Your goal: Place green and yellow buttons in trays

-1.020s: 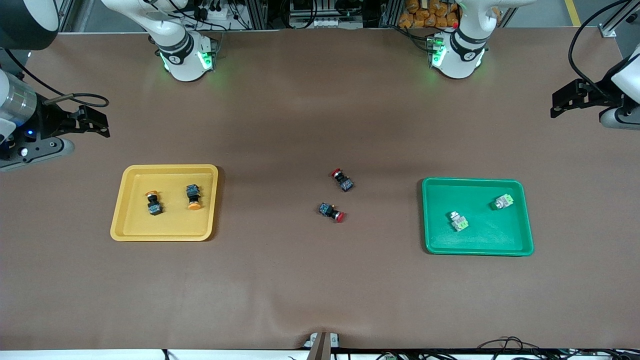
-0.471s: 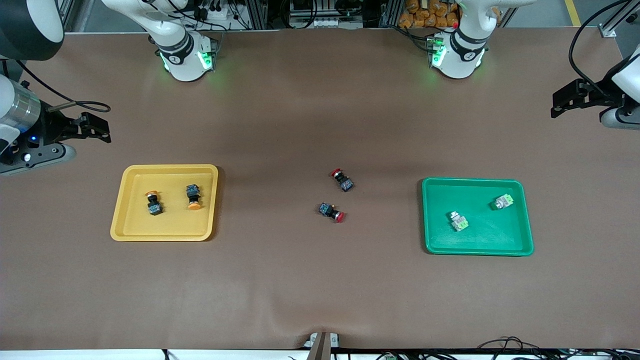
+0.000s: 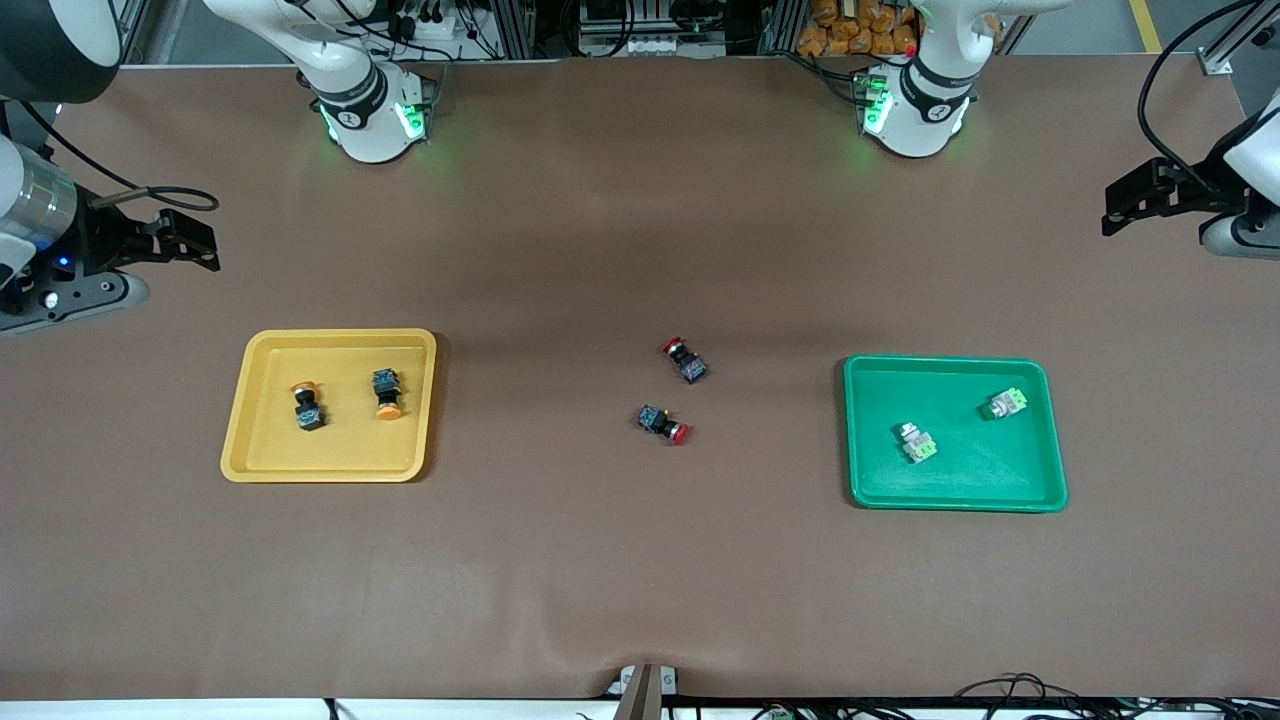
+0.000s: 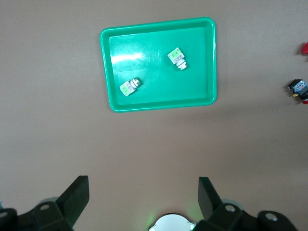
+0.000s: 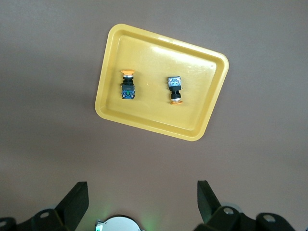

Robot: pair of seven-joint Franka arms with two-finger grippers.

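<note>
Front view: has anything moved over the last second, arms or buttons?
Only the right gripper shifted slightly at its end of the table, drifting away from the robots' bases and then back; it is open and empty. The left gripper, open, the yellow plastic tray, the green plastic tray and all buttons stayed put.

Two trays [image 3: 330,340], six buttons [image 3: 308,405], two claws [image 3: 185,243].

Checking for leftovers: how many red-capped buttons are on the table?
2, both on the bare table between the trays: one red-capped button lies farther from the front camera, the other nearer. None appears hidden.
</note>
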